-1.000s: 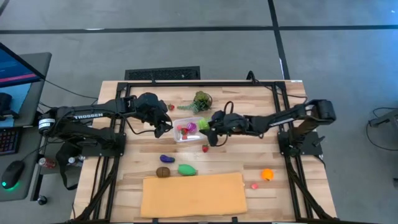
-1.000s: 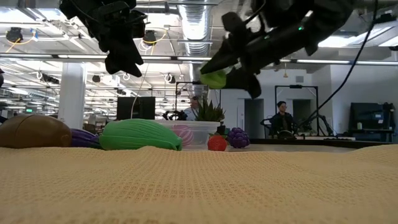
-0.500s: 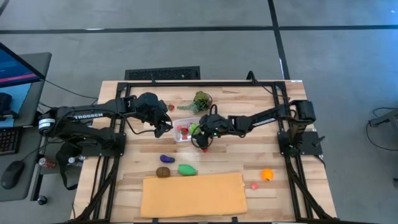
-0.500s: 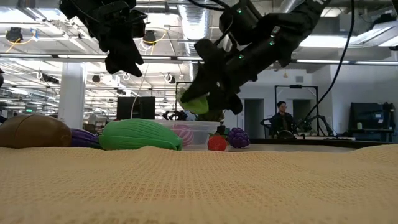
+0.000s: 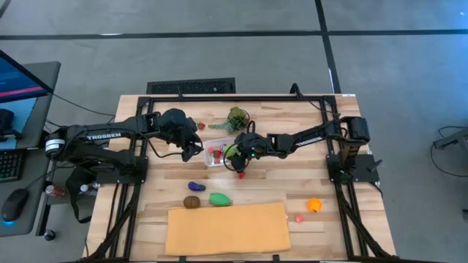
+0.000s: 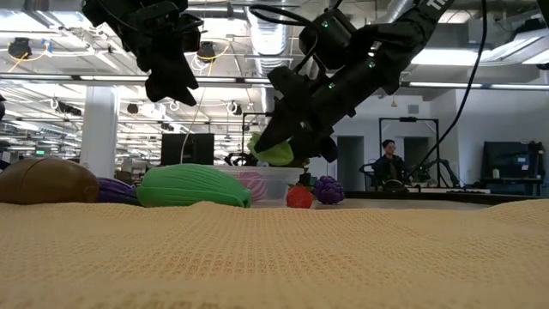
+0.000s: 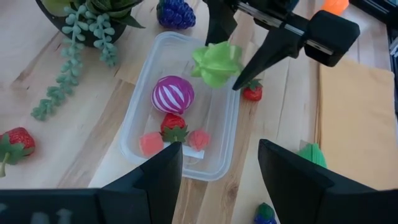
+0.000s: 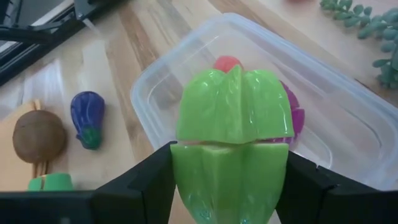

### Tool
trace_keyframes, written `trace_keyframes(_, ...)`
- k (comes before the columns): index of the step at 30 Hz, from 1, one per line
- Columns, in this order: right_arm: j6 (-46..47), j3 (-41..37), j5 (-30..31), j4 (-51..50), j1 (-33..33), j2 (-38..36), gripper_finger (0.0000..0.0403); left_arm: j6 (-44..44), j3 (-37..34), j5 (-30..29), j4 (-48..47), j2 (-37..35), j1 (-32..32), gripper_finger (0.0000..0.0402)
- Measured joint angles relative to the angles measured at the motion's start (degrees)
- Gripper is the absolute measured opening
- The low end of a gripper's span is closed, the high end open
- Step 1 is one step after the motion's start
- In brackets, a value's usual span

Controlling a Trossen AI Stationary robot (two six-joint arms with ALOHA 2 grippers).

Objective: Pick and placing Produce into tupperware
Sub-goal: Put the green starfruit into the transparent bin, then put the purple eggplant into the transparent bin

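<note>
One green star-shaped piece was pinched in the right gripper directly above the clear tupperware at the high view's centre, so the placing step seemingly needed only a release, while the left gripper waited alongside, fingers spread.

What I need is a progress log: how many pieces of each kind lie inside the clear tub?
Strawberry: 1
Striped purple ball: 1
Pink chunk: 2
Total in the tub: 4
Green piece, held above it: not counted
</note>
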Motion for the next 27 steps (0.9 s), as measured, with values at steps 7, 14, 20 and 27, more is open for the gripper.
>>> trace_keyframes(7,0.0,0.0,0.0,0.1,-0.3,0.0,0.0239,0.0,0.0,0.0,0.0,0.0,0.0,0.0200)
trace_keyframes(14,-0.1,-0.1,-0.2,1.0,-0.3,-0.7,0.0239,0.0,0.0,0.0,0.0,0.0,0.0,0.0200)
trace_keyframes(20,-1.8,0.0,-0.2,-0.6,-0.3,-4.6,0.0239,0.1,0.0,-1.0,0.0,0.0,0.0,0.0200)
trace_keyframes(27,-4.4,0.0,-0.1,-10.8,0.0,-12.5,0.0240,0.2,0.0,-1.5,-0.2,0.0,0.0,0.0200)
